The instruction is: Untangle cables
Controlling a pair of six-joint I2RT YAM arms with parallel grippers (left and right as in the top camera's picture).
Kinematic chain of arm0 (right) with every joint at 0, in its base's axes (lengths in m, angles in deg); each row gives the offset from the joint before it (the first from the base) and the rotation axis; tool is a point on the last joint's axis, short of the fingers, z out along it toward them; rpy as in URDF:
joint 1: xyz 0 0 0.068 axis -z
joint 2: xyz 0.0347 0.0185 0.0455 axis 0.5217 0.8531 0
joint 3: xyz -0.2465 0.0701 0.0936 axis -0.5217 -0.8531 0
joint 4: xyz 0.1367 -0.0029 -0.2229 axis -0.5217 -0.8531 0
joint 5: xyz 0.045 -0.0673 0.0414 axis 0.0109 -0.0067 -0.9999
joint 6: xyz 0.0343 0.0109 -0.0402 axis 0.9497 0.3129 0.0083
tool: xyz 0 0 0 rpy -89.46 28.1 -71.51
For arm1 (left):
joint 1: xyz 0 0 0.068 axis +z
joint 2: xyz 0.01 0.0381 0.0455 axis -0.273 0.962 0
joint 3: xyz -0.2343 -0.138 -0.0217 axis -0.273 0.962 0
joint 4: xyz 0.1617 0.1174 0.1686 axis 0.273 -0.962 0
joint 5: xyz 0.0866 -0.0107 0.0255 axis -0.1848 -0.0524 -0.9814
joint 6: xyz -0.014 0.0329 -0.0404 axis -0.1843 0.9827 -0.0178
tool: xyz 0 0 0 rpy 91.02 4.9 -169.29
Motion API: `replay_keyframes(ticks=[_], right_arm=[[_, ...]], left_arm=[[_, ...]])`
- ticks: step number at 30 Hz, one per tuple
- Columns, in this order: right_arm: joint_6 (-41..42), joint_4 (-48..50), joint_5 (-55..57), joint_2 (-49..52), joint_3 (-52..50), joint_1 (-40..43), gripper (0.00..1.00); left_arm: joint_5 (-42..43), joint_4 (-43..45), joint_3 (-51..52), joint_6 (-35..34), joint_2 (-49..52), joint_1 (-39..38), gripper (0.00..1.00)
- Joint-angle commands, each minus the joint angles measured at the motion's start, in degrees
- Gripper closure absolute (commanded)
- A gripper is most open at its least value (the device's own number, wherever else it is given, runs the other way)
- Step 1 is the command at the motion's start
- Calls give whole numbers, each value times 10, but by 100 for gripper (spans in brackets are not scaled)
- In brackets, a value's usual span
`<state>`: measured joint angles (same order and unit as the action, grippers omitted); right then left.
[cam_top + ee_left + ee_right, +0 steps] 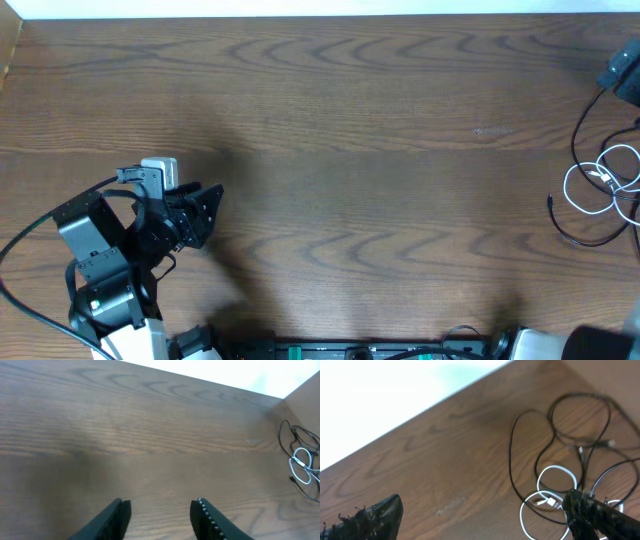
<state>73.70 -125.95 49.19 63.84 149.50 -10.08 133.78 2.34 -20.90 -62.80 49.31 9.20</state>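
The cables (600, 178) lie in one loose tangle at the table's far right edge: thin black loops laid over coils of one white cable (557, 466). The right wrist view shows the tangle close up, with a black cable (512, 455) curving down its left side. My right gripper (482, 500) is open wide over bare wood. Its right finger (590, 510) covers part of the white coils. My left gripper (205, 215) hovers at the front left, far from the tangle. In its own view this left gripper (161, 503) is open and empty, with the cables (300, 460) at the far right.
Part of my right arm shows at the overhead view's upper right edge, above a thin black cable of the tangle. A faint scuff (490, 130) marks the wood left of the cables. The brown table (330, 120) ends along a white strip at the back.
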Motion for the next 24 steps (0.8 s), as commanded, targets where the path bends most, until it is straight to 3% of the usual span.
replay_keyframes(ticks=[1, 13, 16, 24], right_arm=[[-32, -4, -22, -64, 2, 0, 1], [-56, -38, -134, -279, -9, 0, 1], [-60, -42, -177, -324, -9, 0, 1], [-78, -31, -242, -434, -9, 0, 1]], left_arm=[[-10, 17, -6, 11, -22, 2, 54], [-24, 134, -33, -80, -133, 3, 44], [-24, 139, -56, -114, -153, 3, 42], [-43, 132, -146, -118, -192, 3, 42]])
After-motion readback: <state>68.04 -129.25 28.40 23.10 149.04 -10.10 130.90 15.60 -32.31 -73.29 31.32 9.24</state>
